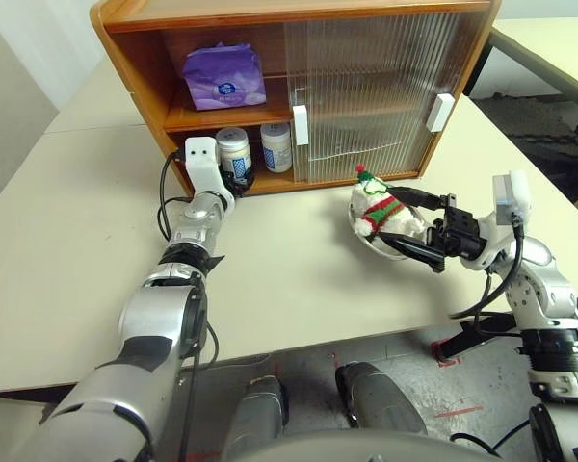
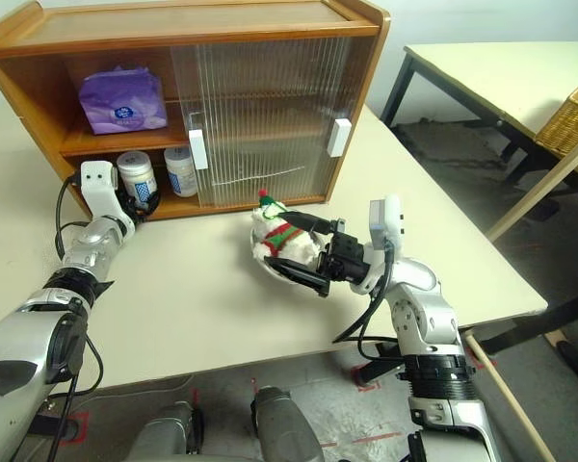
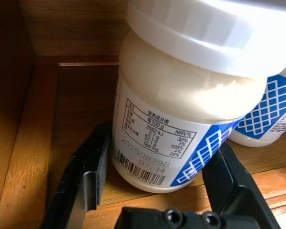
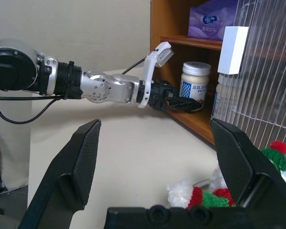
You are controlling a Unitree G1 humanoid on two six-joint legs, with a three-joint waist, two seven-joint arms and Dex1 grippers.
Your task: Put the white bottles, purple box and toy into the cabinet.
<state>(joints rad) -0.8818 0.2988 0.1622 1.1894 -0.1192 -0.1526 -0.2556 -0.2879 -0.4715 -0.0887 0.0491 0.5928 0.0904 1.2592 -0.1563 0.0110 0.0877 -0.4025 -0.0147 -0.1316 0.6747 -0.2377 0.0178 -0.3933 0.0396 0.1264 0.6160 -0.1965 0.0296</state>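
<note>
Left end effector [image 1: 239, 176] reaches into the open left bay of the cabinet [image 1: 135, 58] at lower-shelf level, its two fingers [image 3: 86, 167] spread to either side of one white bottle [image 1: 233, 149]; the left wrist view shows each finger just beside the bottle's base, and whether they press on it cannot be told. That bottle stands upright on the lower shelf with its long axis vertical, directly ahead of the end effector, and the second white bottle [image 1: 276, 145] stands just beside it, nearer the sliding door. Purple box [image 1: 223, 77] lies on the upper shelf above both bottles. Judged from this layout, three of the four items are inside, and the left end effector's next move is a straight pull back along its own pointing line. Right end effector [image 1: 419, 225] has its jaws spread wide and empty, pointing toward the robot's left at the toy [image 1: 379, 210], which lies in a bowl [image 1: 385, 247] on the surface [image 1: 96, 212] in front of the closed doors. Between the two arms, the right one is clearly nearer the toy, and the open bay lies to the toy's left.
</note>
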